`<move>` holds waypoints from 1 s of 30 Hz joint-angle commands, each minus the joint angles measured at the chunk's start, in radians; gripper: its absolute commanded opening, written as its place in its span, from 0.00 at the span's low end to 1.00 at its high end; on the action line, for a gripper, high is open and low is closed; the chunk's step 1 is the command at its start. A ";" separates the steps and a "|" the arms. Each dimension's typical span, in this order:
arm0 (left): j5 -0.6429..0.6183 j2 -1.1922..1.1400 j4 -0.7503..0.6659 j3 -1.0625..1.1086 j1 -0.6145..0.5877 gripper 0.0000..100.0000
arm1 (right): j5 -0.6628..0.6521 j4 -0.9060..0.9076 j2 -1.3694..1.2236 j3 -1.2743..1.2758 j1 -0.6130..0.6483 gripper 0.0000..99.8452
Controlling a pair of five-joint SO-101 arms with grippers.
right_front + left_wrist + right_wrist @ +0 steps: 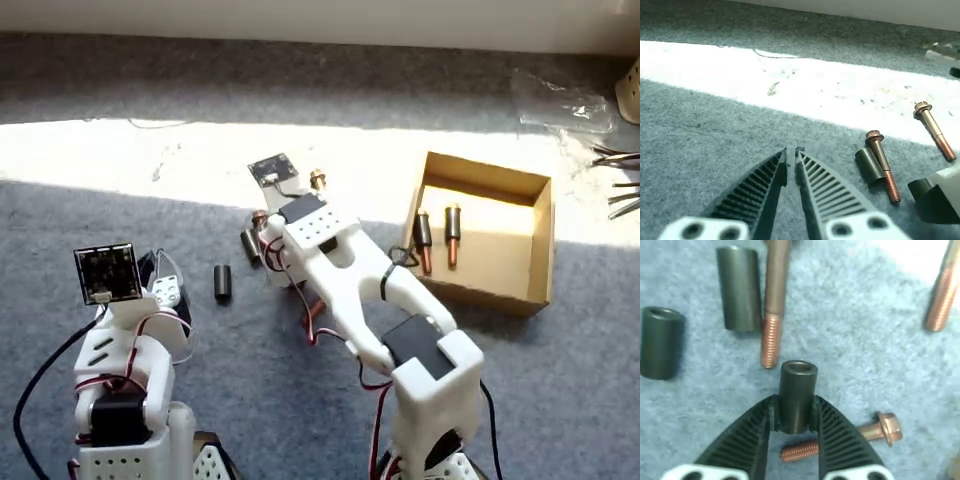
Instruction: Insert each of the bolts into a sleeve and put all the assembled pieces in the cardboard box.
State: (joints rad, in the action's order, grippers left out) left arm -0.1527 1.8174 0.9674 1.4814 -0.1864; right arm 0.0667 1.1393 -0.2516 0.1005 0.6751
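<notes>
Status: partly done, two of five pairs by my count.

- **Near left:** The left pincer [791,154] sits well above the grey surface [60,220], tips together, holding nothing.
- **Just right of it:** A lone sleeve [222,282] lies on its side with no bolt in it.
- **Centre:** The right pincer [795,404] is clamped on the held sleeve [798,382], down near the surface, open bore pointing away from the wrist.
- **Loose around it:**
  - A near bolt [840,442] lies crosswise under the pincer.
  - A middle sleeve [739,287] lies side by side with a middle bolt [774,300], touching or nearly so, not inserted.
  - A far bolt [318,180] lies in the sunlit strip.
- **Count:** Three bolts and three sleeves are unmated, as far as I can see.
- **Right:** The cardboard box [500,292] holds two assembled pieces [423,240], lying parallel near its left wall.

Left to do: mate the three pairs and drop each in the box. The current step looks like pairing the held sleeve with a bolt, and the near bolt is the closest candidate.
</notes>
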 commanded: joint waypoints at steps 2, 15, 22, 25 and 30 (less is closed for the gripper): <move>0.003 0.005 -0.040 -0.004 -0.004 0.05 | -0.032 0.012 0.185 -0.027 -0.016 0.00; 0.003 0.005 -0.040 -0.002 -0.004 0.05 | -0.143 0.013 0.647 0.136 -0.018 0.00; 0.003 0.005 -0.040 -0.002 -0.004 0.05 | -0.144 0.028 0.934 0.245 -0.019 0.00; 0.003 0.005 -0.040 -0.002 -0.004 0.05 | -0.144 0.090 1.047 0.262 -0.019 0.00; 0.003 0.005 -0.040 -0.002 -0.004 0.05 | -0.190 0.180 1.204 0.259 -0.033 0.00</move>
State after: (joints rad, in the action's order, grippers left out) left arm -0.1527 1.8174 0.9505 1.4860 -0.1864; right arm -0.0744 1.2804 0.8562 0.3751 0.6674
